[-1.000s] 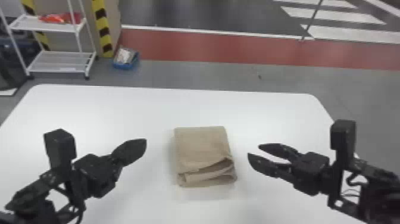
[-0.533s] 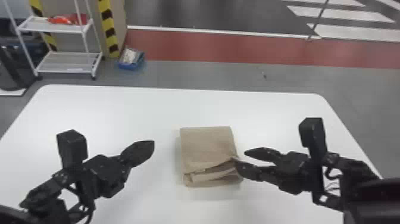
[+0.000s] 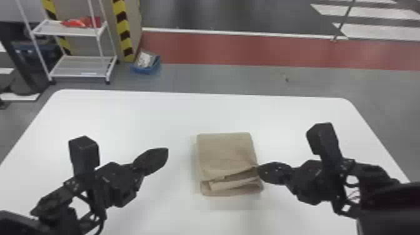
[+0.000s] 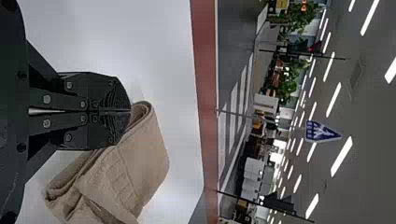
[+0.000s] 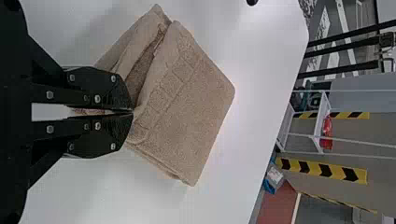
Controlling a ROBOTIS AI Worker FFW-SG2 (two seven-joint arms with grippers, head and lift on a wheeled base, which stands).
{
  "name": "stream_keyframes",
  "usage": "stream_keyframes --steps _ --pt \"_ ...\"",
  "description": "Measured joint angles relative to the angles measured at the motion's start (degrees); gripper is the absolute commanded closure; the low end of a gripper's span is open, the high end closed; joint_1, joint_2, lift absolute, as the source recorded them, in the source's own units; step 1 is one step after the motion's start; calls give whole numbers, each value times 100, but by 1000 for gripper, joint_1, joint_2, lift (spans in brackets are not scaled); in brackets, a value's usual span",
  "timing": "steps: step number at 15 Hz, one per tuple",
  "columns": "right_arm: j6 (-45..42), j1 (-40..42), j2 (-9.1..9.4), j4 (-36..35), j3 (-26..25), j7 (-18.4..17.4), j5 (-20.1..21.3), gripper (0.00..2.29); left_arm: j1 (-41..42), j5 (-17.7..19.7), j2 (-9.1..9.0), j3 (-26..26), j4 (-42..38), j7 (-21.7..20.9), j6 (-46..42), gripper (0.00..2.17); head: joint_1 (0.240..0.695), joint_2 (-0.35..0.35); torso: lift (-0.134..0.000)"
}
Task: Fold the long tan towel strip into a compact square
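Note:
The tan towel (image 3: 226, 153) lies folded into a thick, roughly square stack, with loose layers along its near edge. At its right side, near the front corner, my right gripper (image 3: 258, 175) is shut on the towel's edge. In the right wrist view, a fold of the towel (image 5: 184, 105) runs in between the tips of my right gripper (image 5: 132, 111). My left gripper (image 3: 165, 151) is shut and empty, a short way left of the towel. The left wrist view has the towel (image 4: 140, 158) beyond the closed left gripper (image 4: 130, 111).
The white table (image 3: 140, 115) surrounds the towel, its far edge well beyond both arms. On the floor behind stand a white shelf rack (image 3: 82, 67) and a blue bin (image 3: 146, 64), both back left.
My right gripper has moved left to the towel and its open fingers have shut on the edge. The head view has shifted slightly; my left gripper stays much the same beside the towel.

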Motion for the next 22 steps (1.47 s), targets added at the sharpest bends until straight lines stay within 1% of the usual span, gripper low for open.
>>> stream_keyframes --steps 5,8,9,11,14,15,16,18,19,20,21,22 --pt "-214 99 -7 -139 -281 -14 -157 1318 -17 -16 -31 1 -15 0 82 1723 695 -115 -124" --pt "-755 391 66 -258 -895 -60 -767 1315 -22 -43 -27 10 -5 9 83 1723 695 -133 -124" --pt "-861 466 75 -243 -1017 -63 -877 1315 -25 -56 -27 8 2 9 78 1723 695 -139 -124" --pt "-1055 582 73 -46 -1054 -64 -859 1315 -53 -78 -41 -21 22 10 75 1723 695 -153 -124" --pt "-1308 614 65 333 -811 -73 -612 1308 -148 -121 -65 -100 40 40 93 1723 695 -152 -124" --pt "-1336 584 58 425 -689 -70 -470 1163 -176 -125 -68 -128 42 51 150 1723 695 -150 -124" --pt "-1332 544 49 490 -592 -61 -338 957 -192 -126 -69 -141 43 53 207 1723 695 -147 -124" --pt "-1280 471 33 573 -452 -3 -160 275 -204 -135 -64 -146 37 53 273 1723 695 -142 -124" --pt "-1281 463 34 567 -453 27 -191 29 -206 -135 -56 -144 31 53 280 1723 695 -138 -124" --pt "-1325 477 46 507 -546 51 -347 16 -206 -135 -48 -144 27 52 283 1723 695 -136 -124" --pt "-1368 504 69 430 -755 82 -658 19 -204 -134 -39 -154 27 49 284 1723 695 -140 -124" --pt "-1388 527 96 341 -1047 145 -1092 19 -200 -135 -36 -172 26 51 284 1723 695 -147 -124"
